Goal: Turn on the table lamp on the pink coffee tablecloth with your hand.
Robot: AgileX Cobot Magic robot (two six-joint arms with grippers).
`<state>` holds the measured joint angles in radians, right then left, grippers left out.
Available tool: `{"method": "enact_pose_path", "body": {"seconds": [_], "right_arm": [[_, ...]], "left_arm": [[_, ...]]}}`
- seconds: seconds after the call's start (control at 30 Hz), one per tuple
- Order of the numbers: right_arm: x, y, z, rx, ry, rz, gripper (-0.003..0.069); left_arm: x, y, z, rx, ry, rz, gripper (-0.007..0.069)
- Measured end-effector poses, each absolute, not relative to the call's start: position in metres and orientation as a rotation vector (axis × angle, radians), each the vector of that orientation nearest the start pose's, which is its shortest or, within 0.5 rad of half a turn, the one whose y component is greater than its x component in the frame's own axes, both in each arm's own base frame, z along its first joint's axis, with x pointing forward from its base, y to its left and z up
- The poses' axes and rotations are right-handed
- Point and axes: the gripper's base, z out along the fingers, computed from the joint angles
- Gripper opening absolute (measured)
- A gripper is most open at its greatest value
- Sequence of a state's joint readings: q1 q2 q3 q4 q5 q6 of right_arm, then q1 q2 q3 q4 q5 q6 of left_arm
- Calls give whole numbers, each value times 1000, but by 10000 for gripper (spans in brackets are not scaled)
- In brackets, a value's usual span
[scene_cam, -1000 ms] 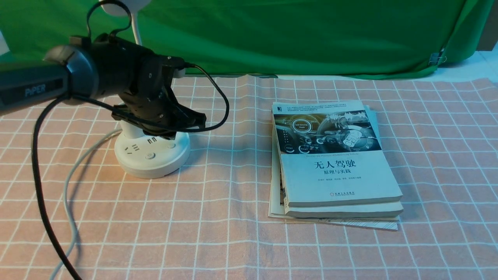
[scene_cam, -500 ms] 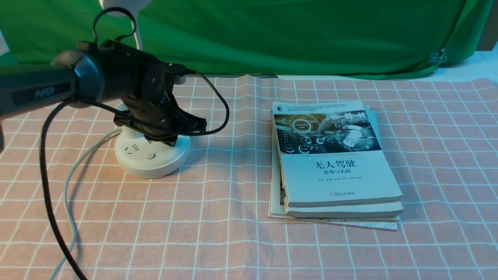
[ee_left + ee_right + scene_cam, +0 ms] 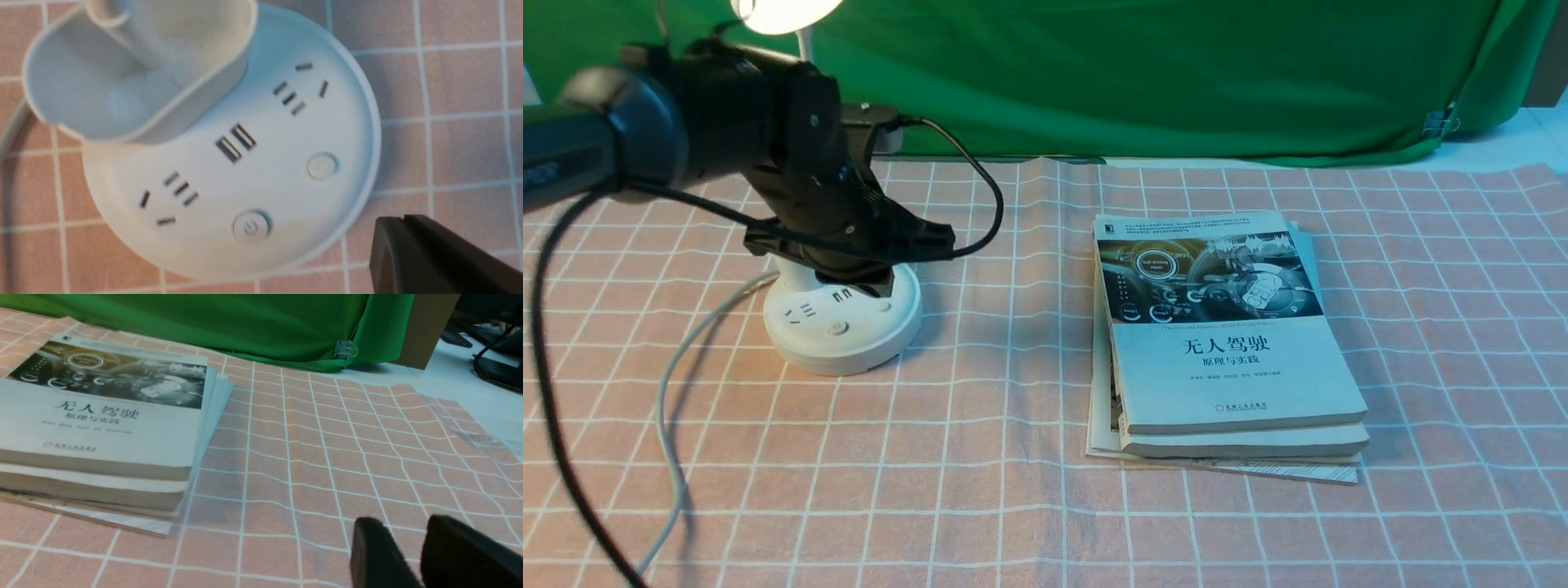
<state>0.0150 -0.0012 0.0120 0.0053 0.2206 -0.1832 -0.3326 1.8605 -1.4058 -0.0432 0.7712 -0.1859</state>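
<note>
The table lamp's white puck base (image 3: 841, 327) stands on the pink coffee tablecloth (image 3: 1013, 490) at the left. Its round head (image 3: 784, 12) glows at the top edge. My left gripper (image 3: 876, 284) is shut and empty, just above the base's back right part, beside the small round button (image 3: 883, 306). The left wrist view shows the base (image 3: 229, 171), its oval cup (image 3: 135, 69), the power button (image 3: 250, 226), the plain round button (image 3: 322, 166), and my shut left gripper (image 3: 402, 218) off the rim. My right gripper (image 3: 406, 520) is open over bare cloth.
A stack of books (image 3: 1225, 343) lies right of centre; it also shows in the right wrist view (image 3: 102, 416). The lamp's grey cord (image 3: 666, 392) runs toward the front left. My arm's black cable (image 3: 988, 204) loops right of the lamp. Green backdrop (image 3: 1135, 73) hangs behind.
The lamp head was dark and now shines. My left gripper dipped onto the right side of the base, then rose a little, and the arm shifted left.
</note>
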Motion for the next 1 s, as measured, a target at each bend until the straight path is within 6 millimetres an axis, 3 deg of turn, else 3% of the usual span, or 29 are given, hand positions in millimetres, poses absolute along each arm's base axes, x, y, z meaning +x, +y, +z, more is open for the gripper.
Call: {"method": "enact_pose_path", "body": {"seconds": [0.03, 0.23, 0.3, 0.37, 0.43, 0.5, 0.53, 0.57, 0.63, 0.67, 0.73, 0.87, 1.0], "right_arm": [[56, 1, 189, -166, 1708, -120, 239], [56, 1, 189, -166, 1708, -120, 239], [56, 1, 189, -166, 1708, -120, 239], [56, 1, 189, -166, 1708, -120, 239], [56, 1, 189, -166, 1708, -120, 239], [56, 1, 189, -166, 1708, -120, 239], [56, 1, 189, -166, 1708, -120, 239], [56, 1, 189, -166, 1708, -120, 239], [56, 1, 189, -166, 1708, -120, 239], [56, 1, 189, -166, 1708, -120, 239], [56, 1, 189, -166, 1708, -120, 239], [56, 1, 189, -166, 1708, -120, 239], [56, 1, 189, -166, 1708, -120, 239]], "left_arm": [[373, -132, 230, 167, 2723, -207, 21], [311, -126, 219, 172, 2852, -392, 21], [277, -123, 227, 217, 2834, -536, 21], [261, -121, 237, 235, 2795, -599, 21], [225, -115, 271, 276, 2630, -709, 21], [212, -111, 285, 289, 2558, -734, 21], [196, -106, 305, 305, 2446, -744, 21], [182, -100, 323, 317, 2346, -745, 21], [167, -94, 340, 333, 2245, -740, 21], [144, -85, 362, 356, 2083, -712, 21], [120, -73, 381, 401, 1932, -649, 21], [89, -57, 391, 440, 1777, -533, 21], [74, -46, 371, 459, 1742, -421, 21]]}}
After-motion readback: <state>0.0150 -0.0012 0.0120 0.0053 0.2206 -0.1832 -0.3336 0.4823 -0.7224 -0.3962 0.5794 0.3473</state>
